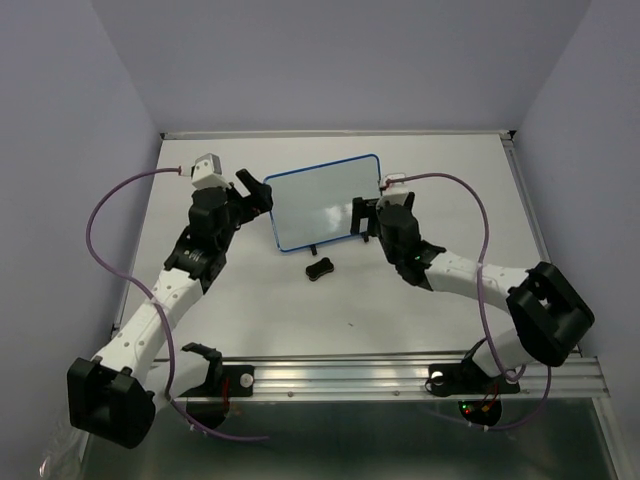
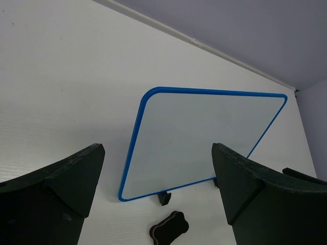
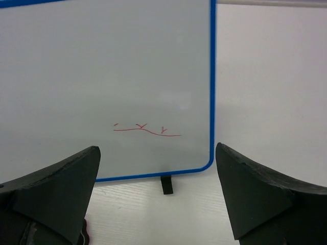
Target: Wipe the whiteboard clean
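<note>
Bench (image 1: 430, 300): white, carried everything.
Whiteboard (image 1: 325, 202): stood mid-bench on black feet, leaning back, likely so its face met the arms.
Left tool (image 1: 257, 188), right tool (image 1: 366, 214): one at each side edge of the board, both spread wide and empty.
Eraser (image 1: 320, 269): loose, just before the board, ungrasped.
Red scribble (image 3: 147, 130): faint, lower right; indiscernible from overhead.

Top view: from high above the near edge, looking down on the whole surface (image 1: 390, 315), whiteboard (image 1: 325, 203) central. Left wrist view: obliquely from the whiteboard's left, moderately near. Right wrist view: close, facing its lower right corner. All three share the whiteboard.
</note>
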